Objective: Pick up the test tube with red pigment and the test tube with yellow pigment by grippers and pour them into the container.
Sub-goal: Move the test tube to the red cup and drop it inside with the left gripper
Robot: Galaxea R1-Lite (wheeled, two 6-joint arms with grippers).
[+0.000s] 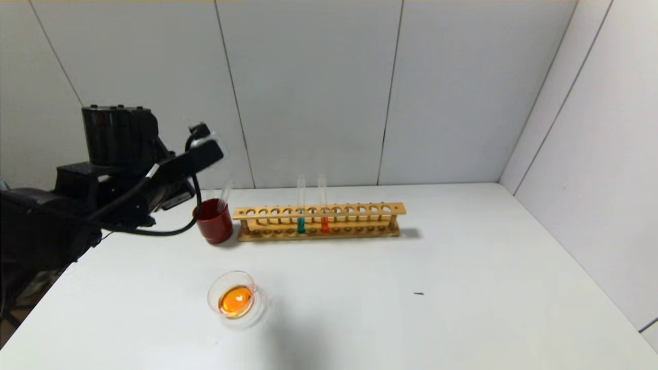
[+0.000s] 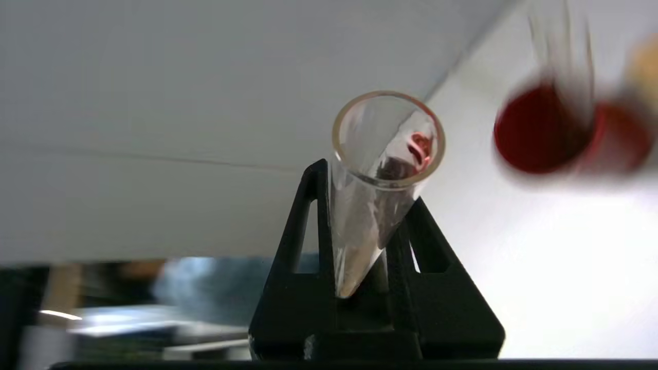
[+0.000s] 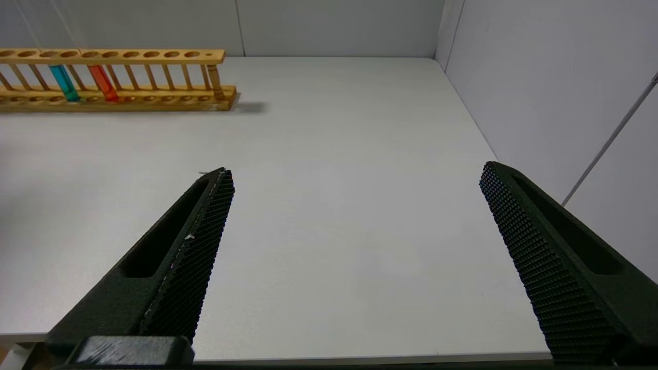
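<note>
My left gripper (image 1: 208, 149) hangs raised over the table's left side, above and left of the dark red cup, and is shut on an empty clear test tube (image 2: 360, 216). The tube's open mouth faces the wrist camera, with a faint reddish trace inside. I cannot tell whether it held red or yellow pigment. No tube with yellow liquid shows. The container (image 1: 234, 298), a small clear glass dish, sits near the front left and holds orange liquid. My right gripper (image 3: 355, 169) is open over bare table on the right, out of the head view.
A wooden rack (image 1: 318, 211) stands mid-table with a teal-liquid tube (image 1: 300, 224) and an orange-red tube (image 1: 324, 224). The dark red cup (image 1: 214, 222) beside its left end holds another empty tube (image 1: 224, 194). Walls close in behind and on the right.
</note>
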